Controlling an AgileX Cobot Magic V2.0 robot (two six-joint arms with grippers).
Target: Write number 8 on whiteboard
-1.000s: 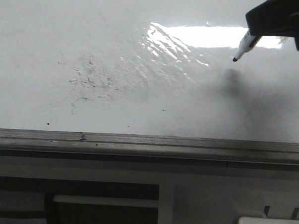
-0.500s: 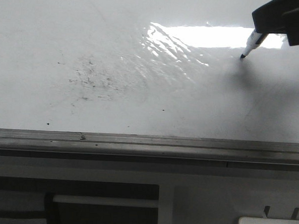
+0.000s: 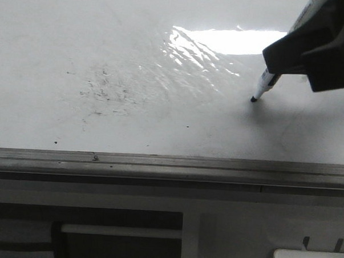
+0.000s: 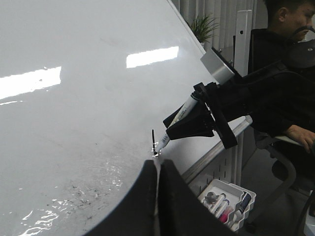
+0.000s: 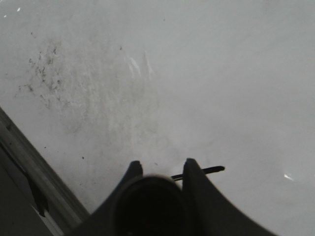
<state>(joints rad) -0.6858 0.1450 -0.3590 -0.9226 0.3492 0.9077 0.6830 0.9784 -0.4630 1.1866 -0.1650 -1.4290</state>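
Your number 8 is only a short first stroke on the whiteboard, right of the specks. The marker tip touches it, slanting up-right into the right pincer, clamped on it; left pincer pressed together.

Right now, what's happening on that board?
The right gripper holds a marker with its tip on the whiteboard, right of the old black specks. One short black stroke is visible in the left wrist view; the 8 is barely begun. The left gripper is shut and idle.
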